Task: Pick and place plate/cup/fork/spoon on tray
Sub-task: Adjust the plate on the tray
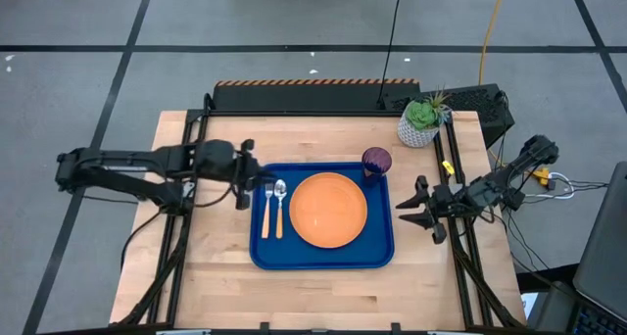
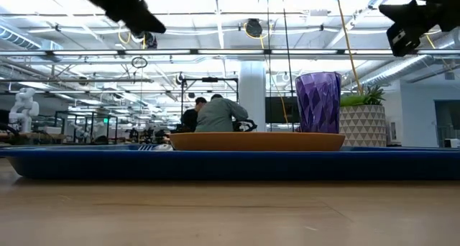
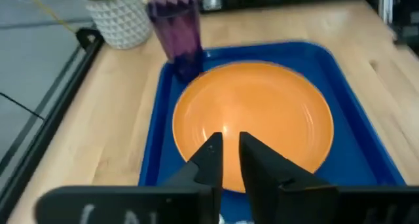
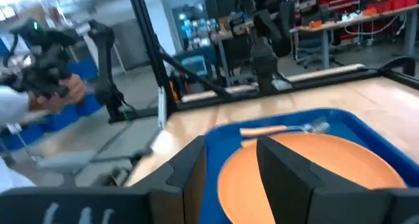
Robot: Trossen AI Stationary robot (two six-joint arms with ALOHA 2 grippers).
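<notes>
Left tool (image 1: pixel 257 188) is held narrowly parted and empty, high above the tray's (image 1: pixel 382 257) left rim beside the fork (image 1: pixel 266 197) and spoon (image 1: pixel 280 200). Right tool (image 1: pixel 419 214) is held wider apart, empty, off the tray's right edge. Plate (image 1: pixel 328 210) is seen centred on tray, cup (image 1: pixel 376 162) in its far right corner. Potted plant (image 1: pixel 422 120) sits on counter (image 1: pixel 216 276).

Contents of the large rectangular blue plastic tray (image 1: pixel 323 257) before me: round flat orange plate (image 1: pixel 328 210) at centre; orange-handled fork (image 1: pixel 266 206) and silver metal spoon (image 1: pixel 280 204) side by side to its left, below my left pincer (image 1: pixel 253 186); translucent purple tumbler (image 1: pixel 376 162) in the far right corner.
</notes>
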